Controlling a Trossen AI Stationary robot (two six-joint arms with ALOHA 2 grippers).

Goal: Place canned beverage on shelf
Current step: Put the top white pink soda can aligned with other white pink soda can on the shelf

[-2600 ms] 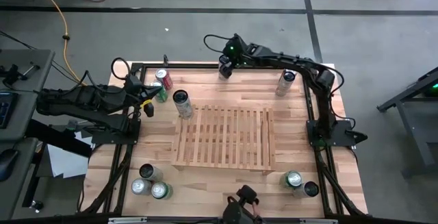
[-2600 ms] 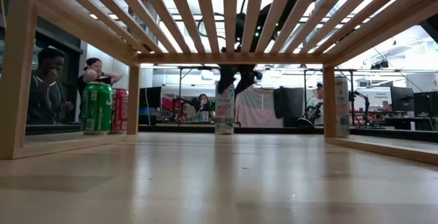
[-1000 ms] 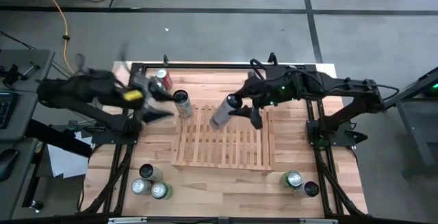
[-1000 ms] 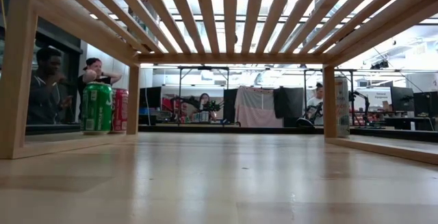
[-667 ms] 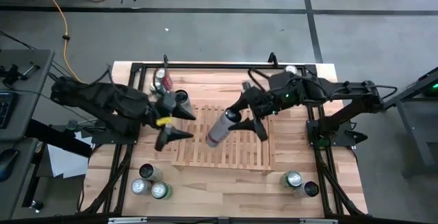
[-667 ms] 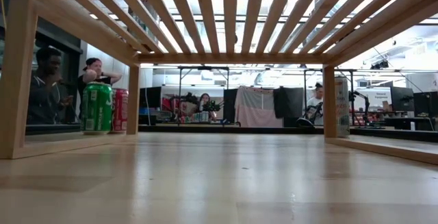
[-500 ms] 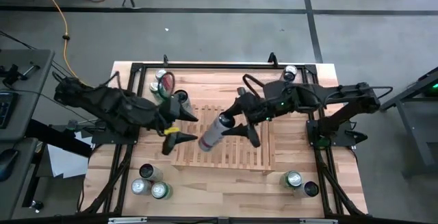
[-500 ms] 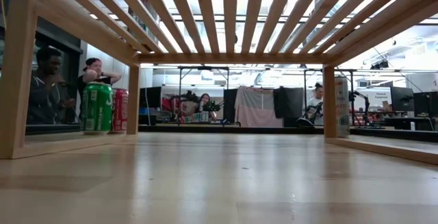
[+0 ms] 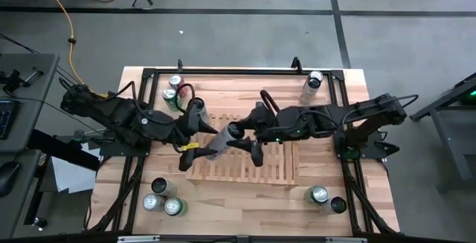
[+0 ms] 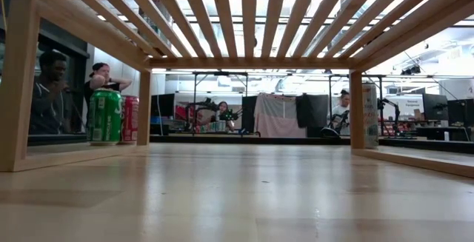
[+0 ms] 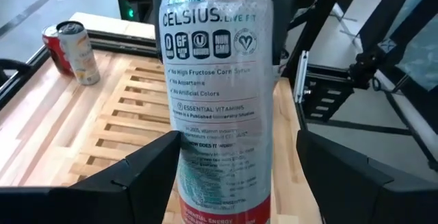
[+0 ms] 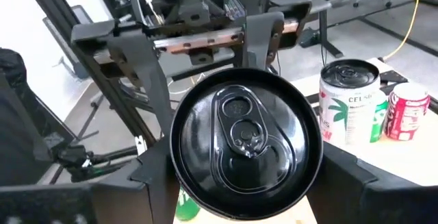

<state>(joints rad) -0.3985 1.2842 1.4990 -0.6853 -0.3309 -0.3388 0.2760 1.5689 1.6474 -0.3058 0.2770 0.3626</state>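
Pinched tilted in right gripper (image 12: 245,159) above left edge of slatted light-wood shelf (image 9: 268,157): tall silver-white Celsius can (image 9: 218,142), straddled by spread left gripper (image 11: 238,142). Likely to topple if released while leaning.

Counting ten cans (image 9: 219,143) all up, one slatted shelf (image 9: 268,161), two robot arms (image 9: 111,113), about four people (image 10: 100,79) out back.

High view overhead; low view under shelf (image 10: 244,27); 2 wrist close-ups.
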